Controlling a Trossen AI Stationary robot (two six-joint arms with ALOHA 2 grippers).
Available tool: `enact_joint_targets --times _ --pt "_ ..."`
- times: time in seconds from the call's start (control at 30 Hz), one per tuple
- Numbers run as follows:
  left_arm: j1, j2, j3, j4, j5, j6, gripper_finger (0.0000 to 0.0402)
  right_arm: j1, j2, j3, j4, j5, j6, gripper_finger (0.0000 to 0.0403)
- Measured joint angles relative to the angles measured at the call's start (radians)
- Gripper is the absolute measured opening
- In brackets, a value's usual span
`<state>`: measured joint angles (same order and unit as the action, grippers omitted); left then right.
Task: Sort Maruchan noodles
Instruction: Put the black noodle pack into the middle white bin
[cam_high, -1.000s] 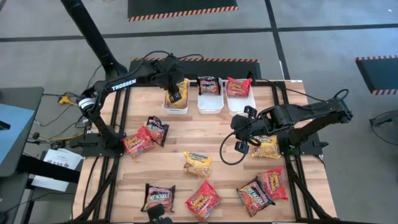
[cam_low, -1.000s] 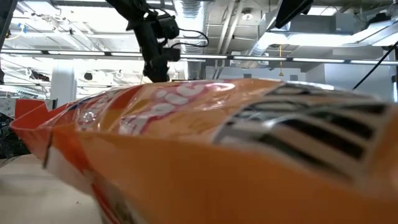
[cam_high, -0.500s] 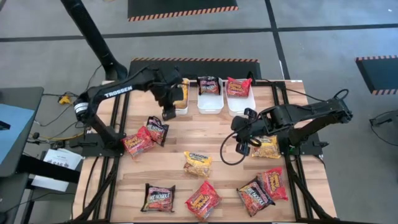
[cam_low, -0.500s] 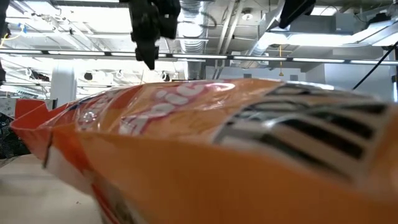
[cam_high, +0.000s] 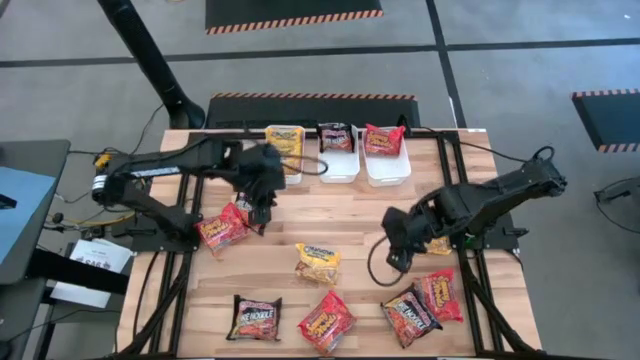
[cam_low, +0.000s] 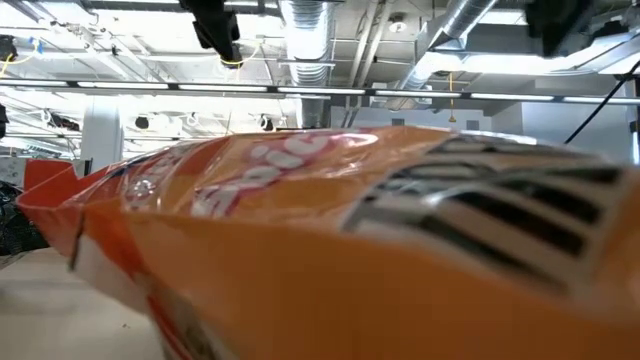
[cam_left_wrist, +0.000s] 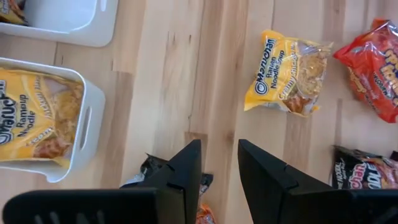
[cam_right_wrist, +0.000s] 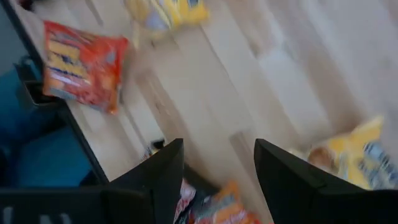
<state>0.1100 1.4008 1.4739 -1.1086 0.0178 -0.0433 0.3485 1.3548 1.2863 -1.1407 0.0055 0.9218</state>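
Along the table's (cam_high: 340, 215) near edge lay a dark packet (cam_high: 254, 318), a red packet (cam_high: 326, 322), and at the near right corner a dark packet (cam_high: 408, 317) overlapped by a red one (cam_high: 439, 293). In the low view one orange-red packet (cam_low: 330, 250) sat right against the lens and hid the lower part of the view. Toward the middle of the table a yellow packet (cam_high: 318, 263) lay alone. The right gripper (cam_high: 398, 256) hung above bare wood near the right side, its fingers spread apart and holding nothing, just beside another yellow packet (cam_high: 436, 243). Near the left edge the left gripper (cam_high: 262, 205) hovered over a dark packet (cam_high: 252, 207) that overlapped a red packet (cam_high: 222, 228); its fingers stood a little apart, empty. Along the far edge stood three white bins: the left bin (cam_high: 287, 170) held two yellow packets (cam_high: 285, 142), the middle bin (cam_high: 338, 165) a dark one (cam_high: 336, 136), the right bin (cam_high: 388, 168) a red one (cam_high: 384, 139).
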Motion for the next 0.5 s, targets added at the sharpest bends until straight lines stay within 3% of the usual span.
enact_joint_targets --times 0.3,0.5 --pt "-0.134 -0.089 -0.132 0.148 -0.112 -0.102 0.0091 0.175 0.002 -0.096 0.031 0.000 0.317 0.0221" --pt "-0.167 -0.091 -0.173 0.187 -0.129 -0.123 0.0091 0.295 0.039 -0.140 0.068 -0.003 0.528 0.0221"
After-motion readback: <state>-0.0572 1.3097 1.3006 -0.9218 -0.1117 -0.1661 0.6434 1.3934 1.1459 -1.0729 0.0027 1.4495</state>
